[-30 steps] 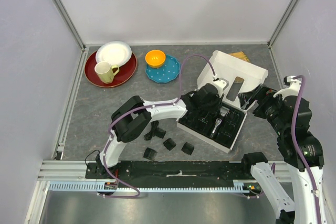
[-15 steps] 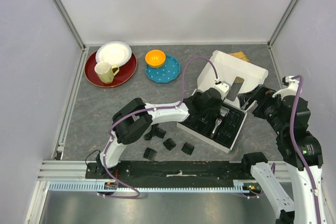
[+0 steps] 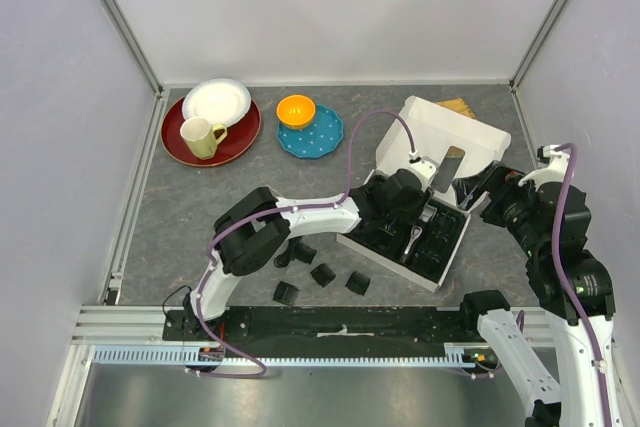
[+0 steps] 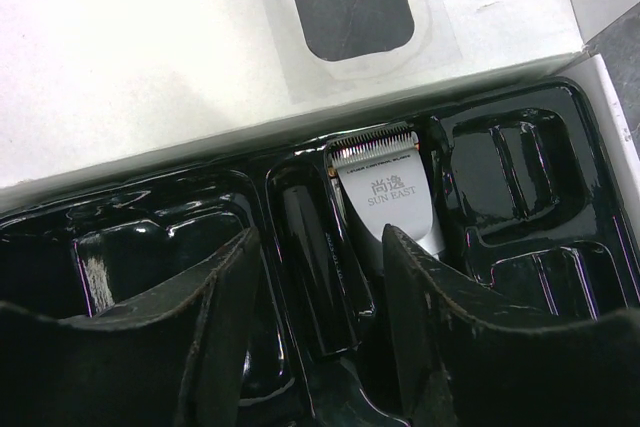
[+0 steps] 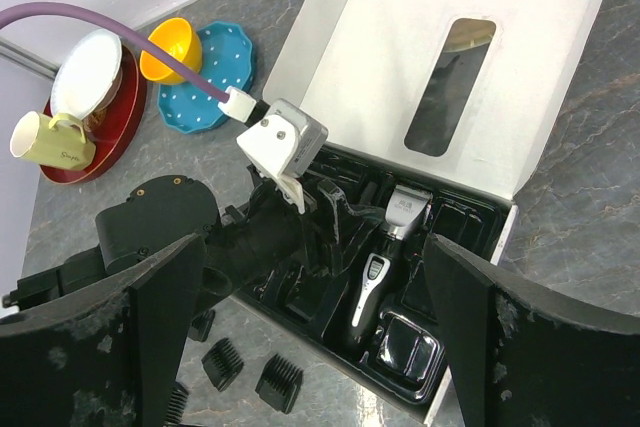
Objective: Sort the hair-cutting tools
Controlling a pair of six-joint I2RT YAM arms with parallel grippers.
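Nearest the arm bases, four black comb attachments (image 3: 322, 274) are seen lying loose on the grey table (image 3: 170, 207), close together and just left of the box; a black coiled cord (image 3: 282, 258) is partly hidden beside the left arm's elbow. Beyond them, the white cardboard box (image 3: 450, 127) is set at an angle with its windowed lid folded back; its black moulded tray (image 3: 445, 247) is exposed. The clipper (image 4: 385, 197) is seated in a middle compartment of the tray, blade end toward the lid; the marking "SUN EAST" is legible below the blade. The left claw (image 4: 322, 237) is held low over the tray with its fingers (image 4: 215, 327) spread; the clipper's body is partly covered by one finger, and contact cannot be determined. The right claw (image 5: 312, 242) is held higher, at the right side of the box, and is opened wide with nothing pinched. Farther back, a blue dotted plate (image 3: 322, 137) is found carrying an orange bowl (image 3: 296, 110); to its left, a red plate (image 3: 242, 139) is loaded with a white plate (image 3: 220, 99) and a pale yellow mug (image 3: 201, 137).
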